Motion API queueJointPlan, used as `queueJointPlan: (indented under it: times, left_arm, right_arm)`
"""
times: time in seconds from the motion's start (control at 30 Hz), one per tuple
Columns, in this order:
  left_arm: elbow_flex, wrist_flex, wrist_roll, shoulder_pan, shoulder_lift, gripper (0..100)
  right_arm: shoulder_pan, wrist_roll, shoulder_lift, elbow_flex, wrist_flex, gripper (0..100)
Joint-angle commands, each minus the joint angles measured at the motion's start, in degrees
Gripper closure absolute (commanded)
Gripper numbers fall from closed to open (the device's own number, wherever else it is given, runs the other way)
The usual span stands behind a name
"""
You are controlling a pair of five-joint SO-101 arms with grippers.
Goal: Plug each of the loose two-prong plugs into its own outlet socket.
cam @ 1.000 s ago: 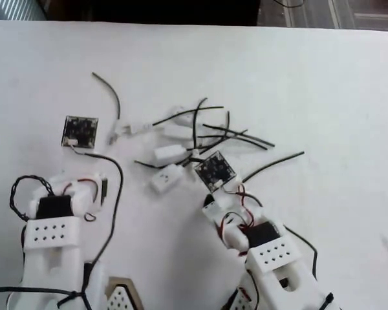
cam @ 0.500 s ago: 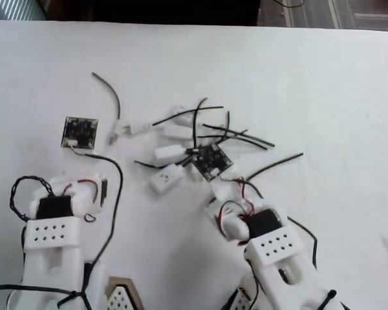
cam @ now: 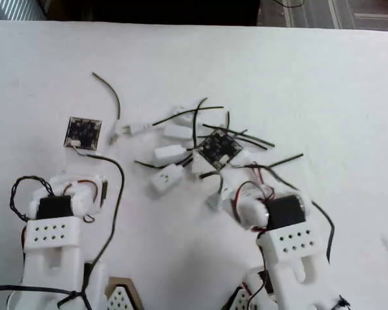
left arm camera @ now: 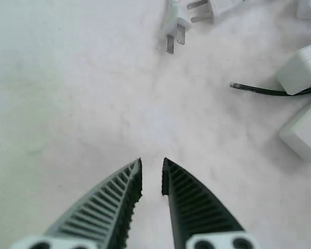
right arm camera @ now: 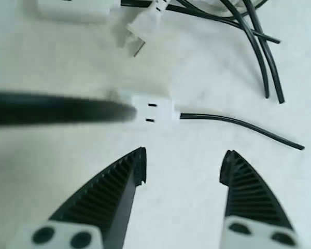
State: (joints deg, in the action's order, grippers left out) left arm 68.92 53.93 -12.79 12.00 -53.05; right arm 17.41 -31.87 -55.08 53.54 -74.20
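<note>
Down at the near edge, the left claw [left arm camera: 151, 179] sits low over the table [left arm camera: 57, 78], its tips all but pressed together with only a slit between them, gripping nothing. The right claw [right arm camera: 182, 167] is spread wide, empty too, and just beyond its tips lies a small white corded socket [right arm camera: 154, 111], two slots showing, its thin black lead [right arm camera: 238, 124] trailing off to one side. A thick dark cable [right arm camera: 52, 109] blurs across close to the lens. Farther out from the left claw waits a loose two-prong plug [left arm camera: 172, 21], prongs pointing back toward the claw, with white socket blocks [left arm camera: 300, 72] near it, off to one side. Past the corded socket, another plug [right arm camera: 142, 26] lies by a tangle of black cords [right arm camera: 254, 36]. These pieces look light and hard-shelled, likely to skate on the smooth table at a nudge, and the short cords look springy enough to twist a plug off line. The sound hold, by that reckoning, is across a plug's flat body behind the prongs, never the blades or the lead. Since a second ago the right arm [cam: 284, 236] has swung outward and pushed its wrist deeper into the pile, while the left arm [cam: 52, 232] has held its place.
</note>
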Motion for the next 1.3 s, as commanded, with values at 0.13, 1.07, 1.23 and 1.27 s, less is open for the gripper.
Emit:
queueJointPlan:
  times: [0.13,1.07,1.23,1.27]
  left_arm:
    - [-0.09,-0.88,-0.70,0.48,-1.10,92]
    - [1.23,-1.76,-0.79,0.48,-1.19,92]
    - [1.23,-1.76,-0.79,0.48,-1.19,92]
    - [1.23,-1.76,-0.79,0.48,-1.19,92]
  right_arm:
    - [-12.53,-21.10,1.10,-0.44,-2.15,76.9]
    - [5.32,-18.73,36.18,1.76,22.90,65.4]
    - [5.85,-18.73,36.18,1.85,22.99,83.8]
    - [5.85,-18.73,36.18,1.85,22.99,88.9]
